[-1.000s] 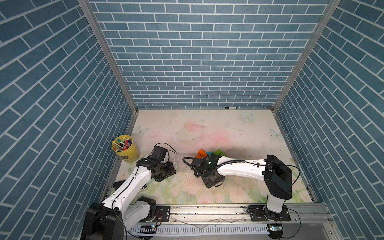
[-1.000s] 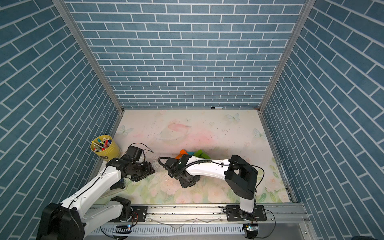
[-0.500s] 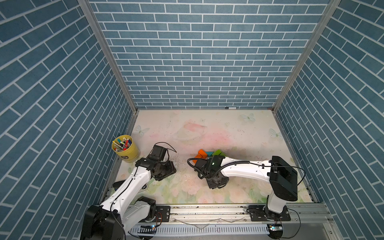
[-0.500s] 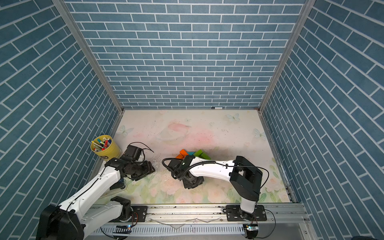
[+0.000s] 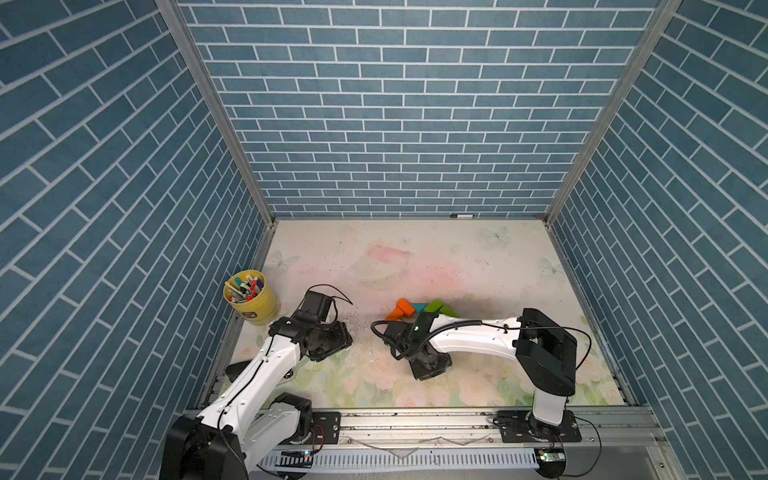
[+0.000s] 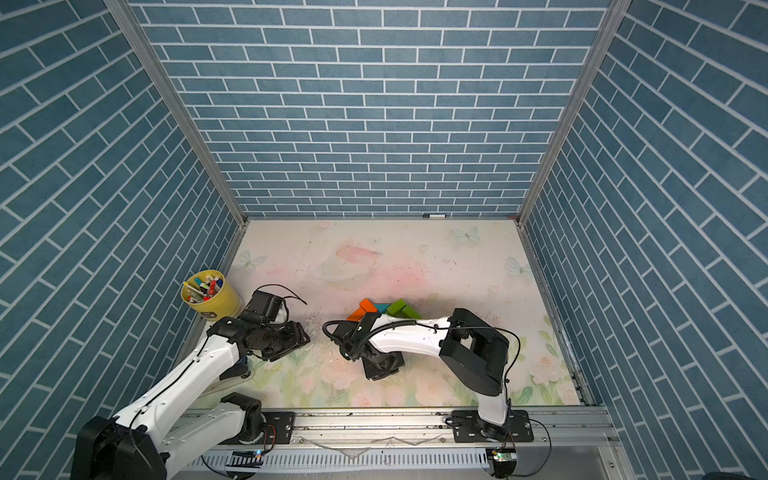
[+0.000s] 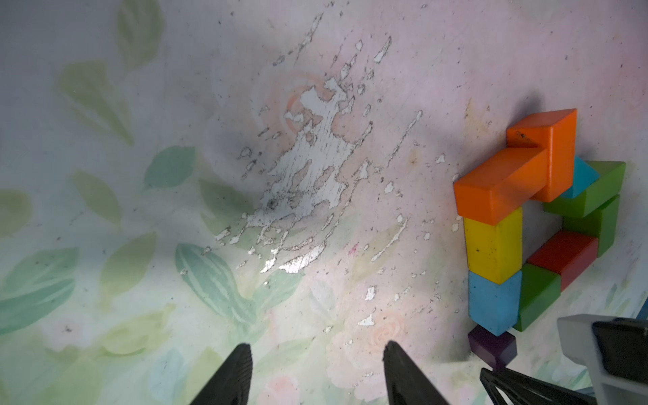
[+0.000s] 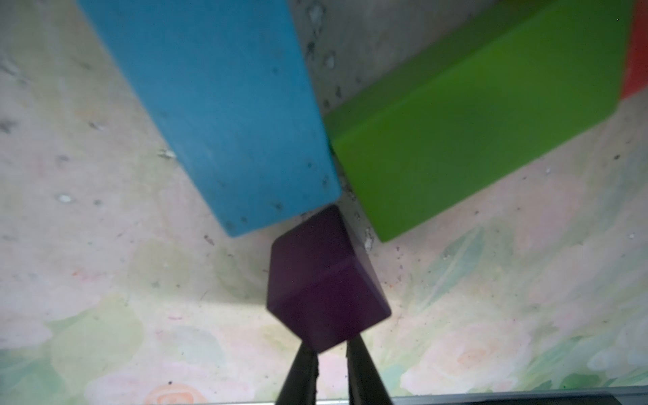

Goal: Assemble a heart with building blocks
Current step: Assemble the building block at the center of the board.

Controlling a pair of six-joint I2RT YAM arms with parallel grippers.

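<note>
Finishing heart (image 7: 492, 245) | ring of blocks (image 7: 491, 186) closed on worktop (image 7: 140, 105) | cube (image 8: 326, 280) at tip, touching blue brick (image 8: 217, 115) | right jaws clenched, empty, at cube's corner | left jaws released, idle | remaining: perhaps squaring cube

Top views overlook; wrist views close on heart (image 7: 492, 245).

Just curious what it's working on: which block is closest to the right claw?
The purple cube, the small dark one at the tips of the right claw; the blue brick and green brick lie beyond it.
</note>
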